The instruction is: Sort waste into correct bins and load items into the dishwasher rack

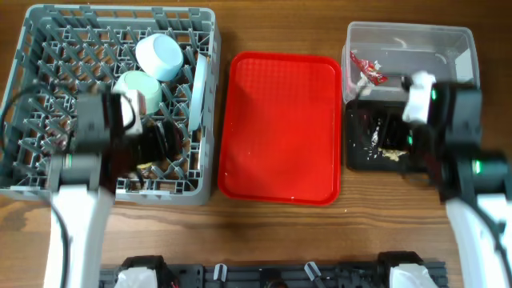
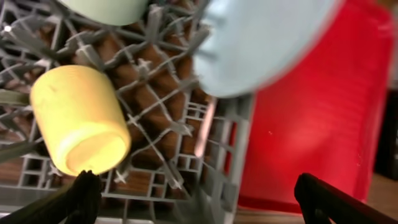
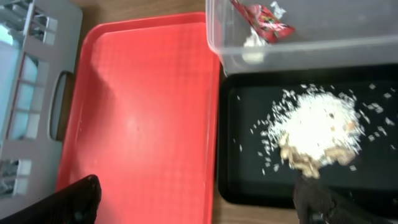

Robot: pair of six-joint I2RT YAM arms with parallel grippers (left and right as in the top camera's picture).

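The grey dishwasher rack [image 1: 24,96] holds a pale blue bowl [image 1: 158,56], a light green bowl [image 1: 138,86] and a pale blue plate [image 1: 196,92] standing on edge. In the left wrist view a yellow-green cup [image 2: 78,118] lies on the rack's lattice [image 2: 161,124]. My left gripper [image 2: 199,199] hangs open just above it, holding nothing. The red-and-white wrapper [image 3: 264,15] lies in the clear tub [image 3: 311,37]. The rice-like scraps [image 3: 317,130] lie in the black tray [image 3: 249,180]. My right gripper [image 3: 199,199] is open and empty over the black tray.
A flat red tray [image 1: 280,128] lies between the rack and the two bins, with nothing on it. The clear tub [image 1: 408,48] stands behind the black tray [image 1: 376,144] at the right. Wooden tabletop [image 1: 264,232] shows along the front.
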